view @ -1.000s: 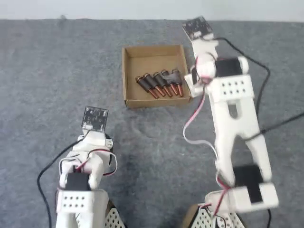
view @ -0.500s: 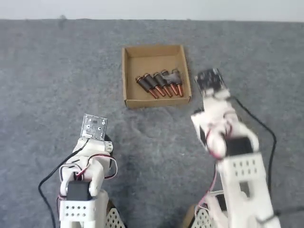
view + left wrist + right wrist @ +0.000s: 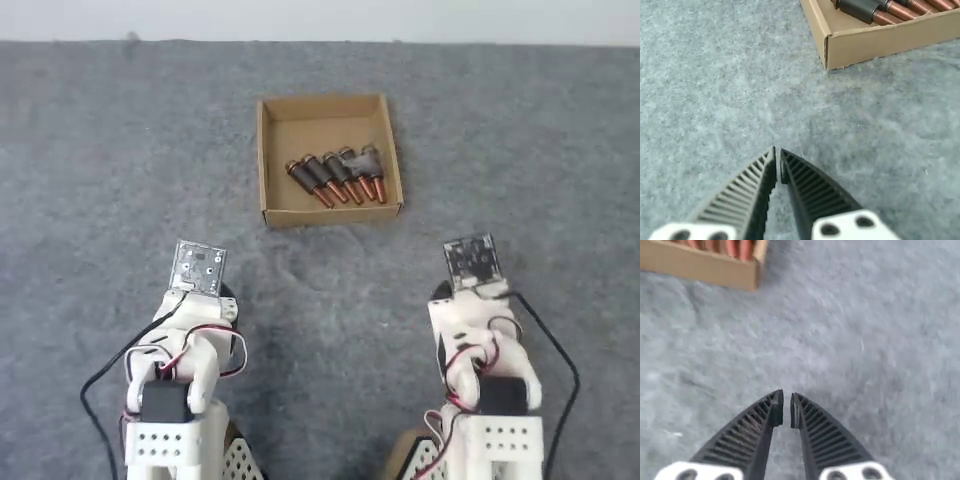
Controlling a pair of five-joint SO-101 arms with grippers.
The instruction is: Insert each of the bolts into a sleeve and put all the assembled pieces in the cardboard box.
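Left gripper (image 3: pixel 778 152): fingers pinched almost tip to tip, nothing between them. Right gripper (image 3: pixel 785 400): fingers narrow with a thin slit at the tips, also holding nothing. Both hang over bare grey mat (image 3: pixel 120 150) on the near side, well apart from each other. The left arm (image 3: pixel 170 400) is folded low at near left and the right arm (image 3: pixel 485 390) at near right. The cardboard box (image 3: pixel 262 160) sits far centre, a bit nearer the right arm's side, well clear of both grippers. Inside it, the assembled pieces (image 3: pixel 336 177) lie side by side in a row against the near-right part of the floor. I count five, with black sleeves toward far-left and copper ends pointing near-right. Every bolt and sleeve I can see is in that box, so I read the insert-and-drop steps as done. Next move, as I judge it: nothing to grasp, just keep both arms parked and confirm the piece count matches the batch.
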